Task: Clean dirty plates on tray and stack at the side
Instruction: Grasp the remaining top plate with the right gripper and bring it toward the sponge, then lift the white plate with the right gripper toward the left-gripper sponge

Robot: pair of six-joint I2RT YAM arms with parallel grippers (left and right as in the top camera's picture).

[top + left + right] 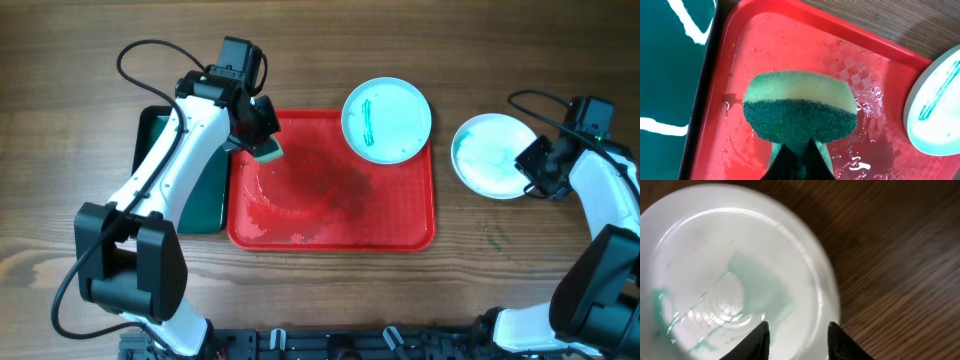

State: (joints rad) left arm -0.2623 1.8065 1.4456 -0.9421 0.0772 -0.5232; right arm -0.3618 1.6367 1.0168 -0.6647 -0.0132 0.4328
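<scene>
While the left end effector [258, 135] is clamped on a sponge [267, 150], it hangs over the far left corner of the tray [400, 215], which lies mid-worktop [60, 150]. From the left wrist, the sponge [800, 107] shows a pale yellow-green layer above a dark green scouring layer, pinched at its lower end by the black fingertips [790, 160]. Whether it touches the tray floor cannot be told. The tray [775, 45] is wet, with droplets and a thin film of water, and a darker smudge spreads across its middle.

One plate [387, 120] sits at the tray's far right corner, overlapping the rim, with a teal streak left of its centre. The left wrist view catches its edge and streak [935, 110].

A second plate [488, 155] rests on bare wood towards the right edge of the worktop, just right of the tray, with faint teal smears inside. The right end effector [530, 165] is at its right rim. In the blurred right wrist view the fingers [760, 335] stand apart, one over the plate's [730, 280] inside, the other beyond the rim; contact cannot be told.

A dark green tray [155, 135] lies just left of the red one, partly under the left arm.
</scene>
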